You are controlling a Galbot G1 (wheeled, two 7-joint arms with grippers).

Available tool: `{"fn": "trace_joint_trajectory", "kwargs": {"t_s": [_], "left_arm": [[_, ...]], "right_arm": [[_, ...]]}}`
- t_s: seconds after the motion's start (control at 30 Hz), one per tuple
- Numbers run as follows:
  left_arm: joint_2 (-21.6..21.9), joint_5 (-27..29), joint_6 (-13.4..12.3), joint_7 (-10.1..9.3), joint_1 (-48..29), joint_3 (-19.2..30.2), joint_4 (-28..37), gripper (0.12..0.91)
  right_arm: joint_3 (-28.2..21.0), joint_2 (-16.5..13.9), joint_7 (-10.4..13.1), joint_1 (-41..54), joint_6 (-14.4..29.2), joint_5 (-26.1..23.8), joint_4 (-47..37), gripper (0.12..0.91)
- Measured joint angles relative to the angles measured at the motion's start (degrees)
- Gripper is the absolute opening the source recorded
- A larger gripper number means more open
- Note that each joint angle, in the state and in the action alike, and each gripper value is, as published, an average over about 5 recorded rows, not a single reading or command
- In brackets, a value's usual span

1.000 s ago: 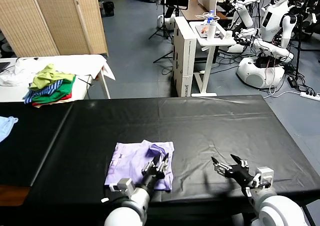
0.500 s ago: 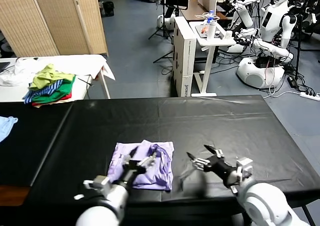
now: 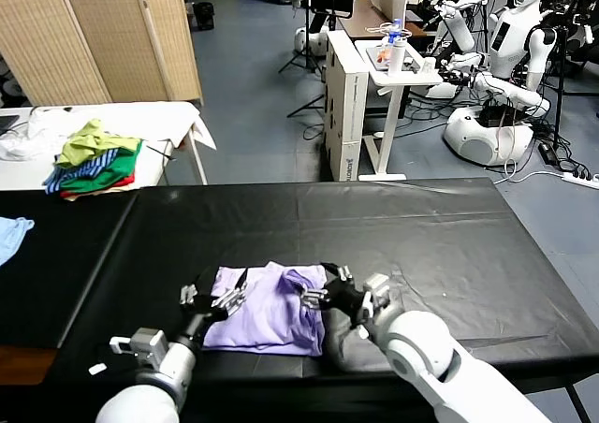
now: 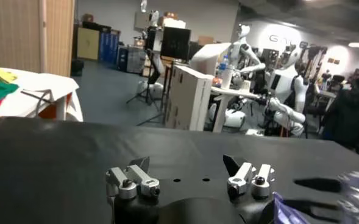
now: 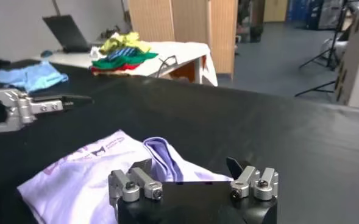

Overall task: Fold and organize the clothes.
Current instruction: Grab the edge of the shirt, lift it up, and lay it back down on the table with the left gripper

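While spread dark and broad, black surface [image 3: 421,236] carrying a crumpled lavender T-shirt [image 3: 267,315] near its front edge. At the shirt's left edge, left gripper [image 3: 213,297], jaws wide, holding nothing; at its right edge, right gripper [image 3: 323,292], jaws likewise wide and empty. Seemingly between folds, right gripper coming in to smooth. Next: right gripper smoothing the bunched fold at the shirt's right side, then drawing back.

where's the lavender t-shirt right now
In the head view the lavender T-shirt lies partly folded near the front edge of the black table, left of centre, between the open left gripper and the open right gripper.
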Motion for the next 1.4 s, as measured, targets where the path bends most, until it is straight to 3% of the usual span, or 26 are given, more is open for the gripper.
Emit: {"fn": "trace_joint_trajectory", "kwargs": {"t_s": [0.13,0.23,0.4,0.63,0.77,0.9,1.27,1.4], "left_arm": [[-0.3,0.3,-0.3,0.01,0.2,-0.6,0.6,0.907],[-0.2,0.4,-0.5,0.05,0.1,-1.0,1.0,0.907],[-0.2,0.2,-1.3,0.78,0.1,-1.9,2.0,0.907],[-1.7,-1.0,-6.1,5.06,-0.2,-4.3,5.7,0.907],[-3.1,-2.9,-8.1,6.35,-0.4,-5.6,9.0,0.907],[-4.5,-5.7,-8.2,6.89,-0.4,-6.8,12.1,0.907],[-7.0,-9.2,-9.4,7.71,0.6,-7.8,15.7,0.907],[-7.5,-9.2,-9.5,7.68,0.7,-7.5,16.0,0.842]], "right_arm": [[0.9,1.6,4.6,-1.7,-2.3,-2.1,-0.6,0.907],[2.1,2.7,6.3,-3.7,-2.3,-2.6,-0.5,0.907],[5.0,3.6,3.7,-6.5,0.1,-0.5,0.9,0.907],[11.4,0.8,-0.6,-10.7,3.0,2.4,5.1,0.907],[14.9,-1.6,-1.0,-13.0,3.4,3.5,7.9,0.907],[17.9,-3.0,-1.4,-15.4,3.6,3.7,10.6,0.907],[22.1,-3.8,-1.6,-19.3,3.8,3.8,14.0,0.907],[22.4,-3.8,-1.6,-19.4,3.8,3.8,14.1,0.907]]}}
